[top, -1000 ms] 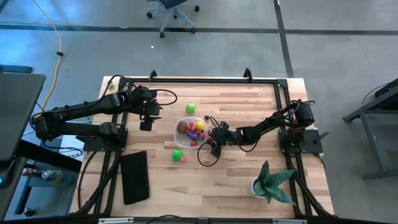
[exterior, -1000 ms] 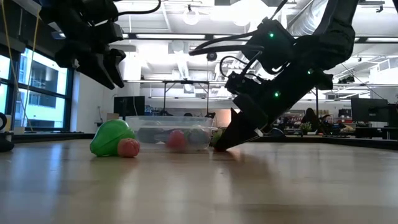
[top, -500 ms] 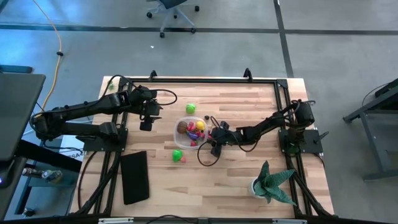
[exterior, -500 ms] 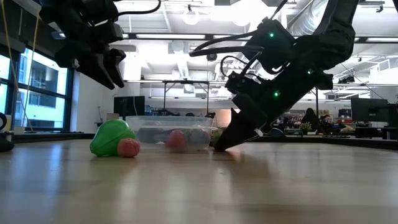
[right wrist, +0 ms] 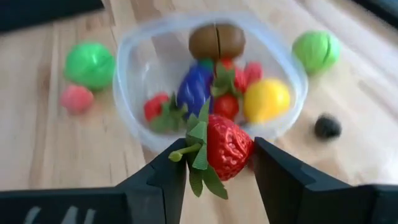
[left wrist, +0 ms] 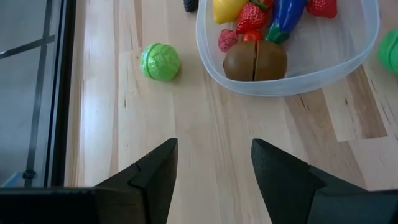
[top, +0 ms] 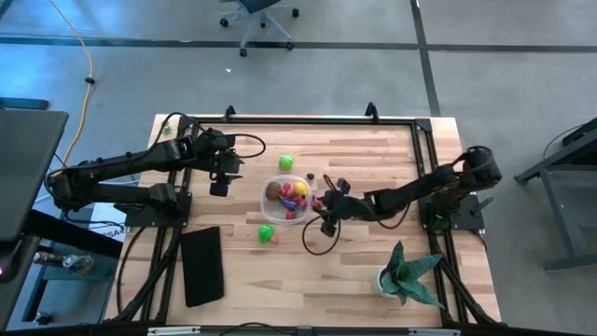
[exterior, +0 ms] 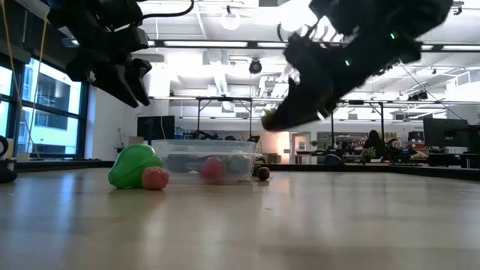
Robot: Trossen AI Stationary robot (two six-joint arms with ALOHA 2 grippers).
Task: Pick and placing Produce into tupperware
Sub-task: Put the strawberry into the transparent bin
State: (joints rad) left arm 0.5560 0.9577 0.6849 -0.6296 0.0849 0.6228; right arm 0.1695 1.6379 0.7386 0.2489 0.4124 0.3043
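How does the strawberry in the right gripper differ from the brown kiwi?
The strawberry is red with green leaves; the kiwi is brown and split by a seam. The strawberry is clamped in the right gripper, outside the tub; the kiwi lies loose inside it. Both are small toy produce.

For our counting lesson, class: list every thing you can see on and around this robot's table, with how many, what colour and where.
Tub: one, clear, middle of the table.
Fruit in the tub: several; a brown kiwi, a yellow lemon, a blue-purple piece, red strawberries.
Green balls: two; one beyond the tub, one on its near side.
Small pink piece: one, beside the near green ball.
Small dark piece: one, on the wood beside the tub.
Strawberry: one, red with green leaves, held above the table.
Slab: one, black, front left.
Potted plant: one, green, front right.
Office chair: one, on the floor behind.
Left gripper: open, left of the tub.
Right gripper: shut on the strawberry, at the tub's right edge.
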